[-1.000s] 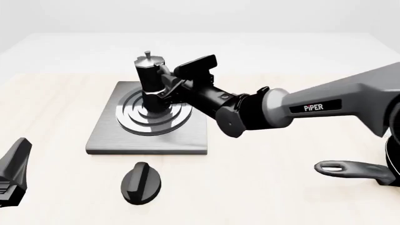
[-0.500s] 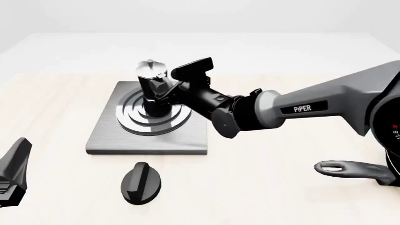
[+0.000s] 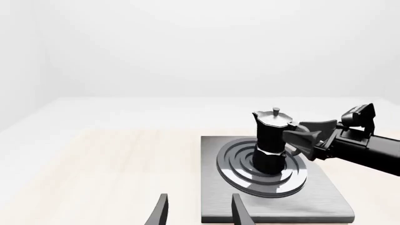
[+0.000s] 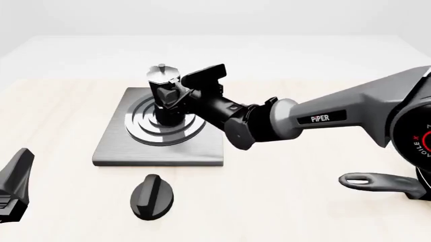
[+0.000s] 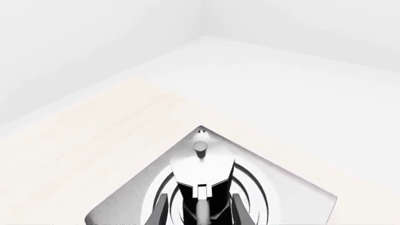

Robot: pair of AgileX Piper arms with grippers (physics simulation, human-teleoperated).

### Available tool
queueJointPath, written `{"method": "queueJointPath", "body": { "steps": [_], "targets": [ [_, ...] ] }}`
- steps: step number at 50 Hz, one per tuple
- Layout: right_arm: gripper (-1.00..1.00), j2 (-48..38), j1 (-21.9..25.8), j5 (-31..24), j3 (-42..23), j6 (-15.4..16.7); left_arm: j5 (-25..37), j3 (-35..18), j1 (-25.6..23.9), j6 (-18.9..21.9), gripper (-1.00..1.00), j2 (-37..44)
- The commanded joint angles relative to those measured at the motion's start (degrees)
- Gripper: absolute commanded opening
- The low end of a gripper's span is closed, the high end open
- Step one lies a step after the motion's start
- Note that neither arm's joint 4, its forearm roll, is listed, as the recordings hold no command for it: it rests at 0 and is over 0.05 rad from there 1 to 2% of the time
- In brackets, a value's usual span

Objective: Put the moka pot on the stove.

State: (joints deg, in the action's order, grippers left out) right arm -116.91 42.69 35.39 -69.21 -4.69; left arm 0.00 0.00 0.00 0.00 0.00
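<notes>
The pot (image 4: 163, 96) stands upright on the ring burner of the stove (image 4: 114, 148), its silver lid and knob clear in the front view. The right gripper (image 4: 176, 98) reaches in from the right, and its fingers (image 5: 161, 208) sit either side of the pot's body in the right wrist view, though contact is hard to judge there. The pot's handle is hidden behind that gripper. The left gripper (image 3: 198, 213) is cut off at the frame edge near the desk's (image 4: 303, 201) front left; its fingers (image 3: 161, 212) stand apart, empty. A knob (image 4: 151, 196) lies in front of the stove, and a pan handle (image 4: 377, 182) is cropped at right.
</notes>
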Motion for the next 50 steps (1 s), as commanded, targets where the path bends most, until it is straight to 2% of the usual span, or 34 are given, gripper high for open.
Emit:
{"method": "queueJointPath", "body": {
  "steps": [1, 50],
  "targets": [
    [1.0, 0.3, 0.2, 0.2, 0.6, -0.4, 0.0, 0.0, 0.0, 0.0, 1.0, 0.0],
    [1.0, 19.1, 0.6, 1.1, 15.2, 1.2, 0.0, 0.0, 0.0, 0.0, 1.0, 0.0]
  ]
}}
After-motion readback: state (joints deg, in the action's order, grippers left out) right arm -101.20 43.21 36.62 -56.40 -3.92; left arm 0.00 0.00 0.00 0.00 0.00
